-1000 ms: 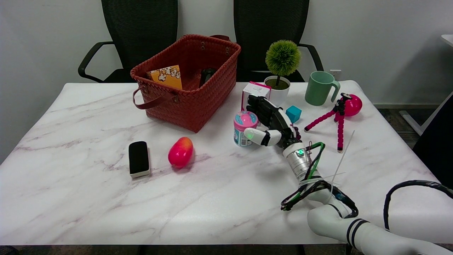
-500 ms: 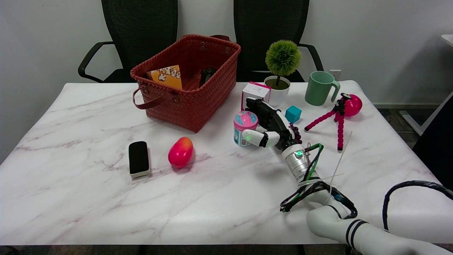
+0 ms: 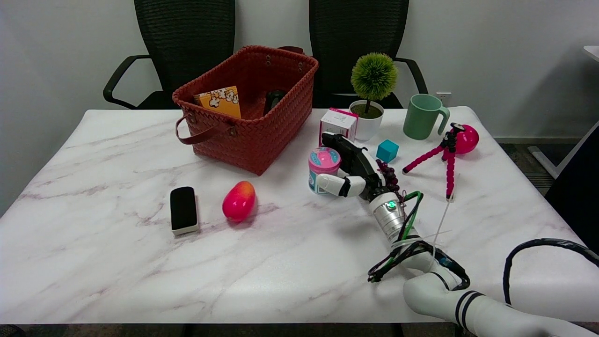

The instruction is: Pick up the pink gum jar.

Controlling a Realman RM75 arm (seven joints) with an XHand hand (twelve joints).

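The pink gum jar (image 3: 323,164), with a pink lid and a teal-and-white label, stands upright on the marble table (image 3: 117,262), right of centre. My right hand (image 3: 352,167) reaches in from the lower right and sits against the jar's right side. The thumb (image 3: 333,184) lies across the jar's lower front, and the black fingers (image 3: 340,144) stretch out behind it. The jar stands between thumb and fingers, which are still spread rather than closed. The jar's right side is hidden by the hand.
A red woven basket (image 3: 252,135) stands at the back left of the jar. A white-and-pink box (image 3: 338,122), a potted plant (image 3: 372,89), a teal cube (image 3: 387,150), a green mug (image 3: 423,117) and a pink tripod (image 3: 447,152) crowd the back right. A mango (image 3: 239,201) and a black eraser (image 3: 183,209) lie to the left.
My right hand has slid left and a little forward, so the jar now sits between thumb and fingers. The thumb has dropped to the jar's lower front. The jar stays in place.
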